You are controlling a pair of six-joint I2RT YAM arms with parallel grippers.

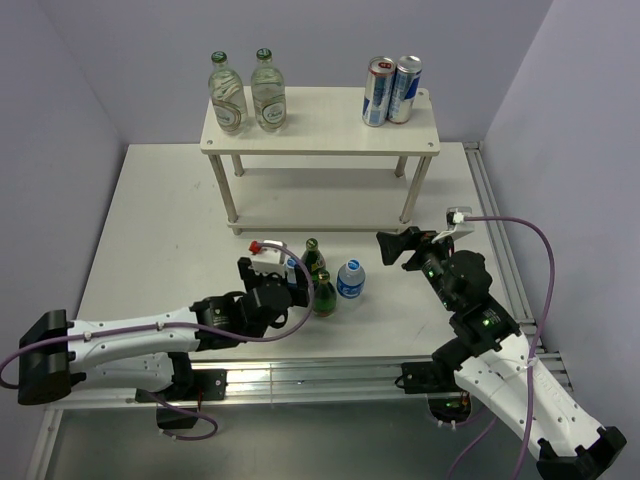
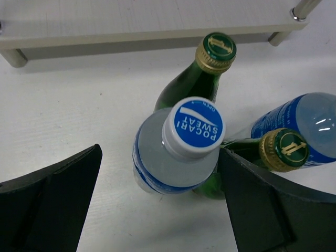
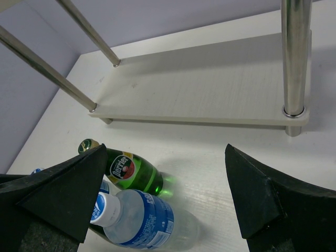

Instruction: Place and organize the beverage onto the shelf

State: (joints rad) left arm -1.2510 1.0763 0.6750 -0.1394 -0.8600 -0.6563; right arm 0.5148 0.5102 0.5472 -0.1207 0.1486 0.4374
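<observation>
Left fingers (image 2: 52,210) spread wide, nothing clamped. One black pad sits on each side of the Pocari Sweat bottle (image 2: 181,149), with a clear gap on the left. The right pad is tight against the neighbouring bottles; can't tell if it touches. Right gripper (image 3: 165,152) also spread and empty, aimed at the same cluster from the other side.

Key geometry: the bottle stands upright on the table (image 1: 160,230), long axis vertical, blue cap facing the left wrist camera, roughly centred in the left gripper (image 1: 272,278). Left arm is clearly the nearer one; the right gripper hangs just off the cluster. The shelf (image 1: 320,125) lies beyond the bottles, away from the arm bases, so my read is squeeze, lift, carry forward.

Crowding:
- One green glass bottle (image 2: 202,68) stands just behind the target.
- A second green bottle (image 2: 281,149) is up against the right pad.
- A second Pocari bottle (image 2: 307,123) sits past that.

Closing will probably nudge the second green one.

Materials:
- Pocari bottles are thin clear plastic with a blue label and a smooth round cap; likely to give under grip.
- Green bottles are smooth, hard glass with gold-collared caps.
- Shelf is pale flat boards on round legs that read as metal in the right wrist view.
- The top board carries two clear glass bottles (image 1: 228,100) on the left and two cans (image 1: 380,95) on the right, the pairs well apart
</observation>
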